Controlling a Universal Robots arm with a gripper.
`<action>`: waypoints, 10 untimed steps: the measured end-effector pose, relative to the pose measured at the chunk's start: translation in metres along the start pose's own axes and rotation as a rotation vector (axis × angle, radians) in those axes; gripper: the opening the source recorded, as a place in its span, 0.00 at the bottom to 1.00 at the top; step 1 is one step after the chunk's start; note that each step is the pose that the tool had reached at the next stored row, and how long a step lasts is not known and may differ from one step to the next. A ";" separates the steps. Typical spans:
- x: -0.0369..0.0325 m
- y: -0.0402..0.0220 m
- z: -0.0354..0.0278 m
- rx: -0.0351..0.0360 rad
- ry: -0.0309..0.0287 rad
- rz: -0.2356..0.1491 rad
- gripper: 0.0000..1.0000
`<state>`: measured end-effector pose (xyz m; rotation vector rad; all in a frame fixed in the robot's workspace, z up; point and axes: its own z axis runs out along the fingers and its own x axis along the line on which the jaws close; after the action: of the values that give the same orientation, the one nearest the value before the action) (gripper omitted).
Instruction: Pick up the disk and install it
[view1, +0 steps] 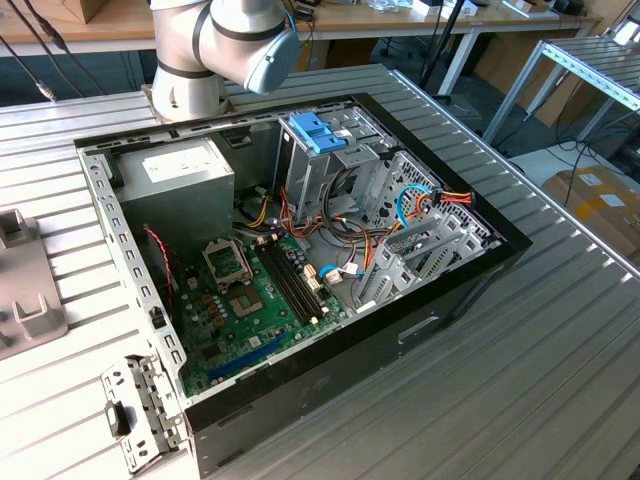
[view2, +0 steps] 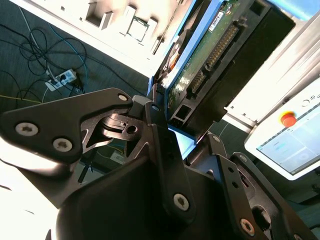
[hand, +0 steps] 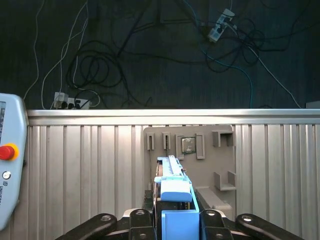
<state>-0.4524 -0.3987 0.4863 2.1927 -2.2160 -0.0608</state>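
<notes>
The disk (hand: 172, 182) is seen edge-on in the first wrist view, with a light-blue side rail along it. My gripper (hand: 175, 216) is shut on it, one black finger on each side. In the second wrist view the disk (view2: 220, 45) shows its green circuit-board face and a connector row. It sticks out beyond the gripper (view2: 172, 127), which clamps its near end. The disk is held in the air above the slatted table (hand: 80, 170), near a grey fixture plate (hand: 200, 150). In the exterior view, part of the arm (view1: 220, 45) stands behind the open computer case (view1: 470, 270).
Inside the case are a metal drive cage with a blue tab (view1: 318, 130), a grey power-supply box (view1: 175, 180), a green motherboard (view1: 250, 300) and loose cables. A grey fixture (view1: 25, 290) sits at the exterior view's left. A pendant with a red button (hand: 7, 150) lies on the table.
</notes>
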 end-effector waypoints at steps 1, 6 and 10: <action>0.0000 -0.0007 0.0000 0.0001 -0.0001 0.000 0.37; 0.0000 -0.0051 -0.0001 0.0001 -0.0001 0.000 0.37; -0.0001 -0.0086 -0.0002 0.0001 0.0000 0.000 0.37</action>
<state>-0.4438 -0.3987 0.4862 2.1928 -2.2161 -0.0607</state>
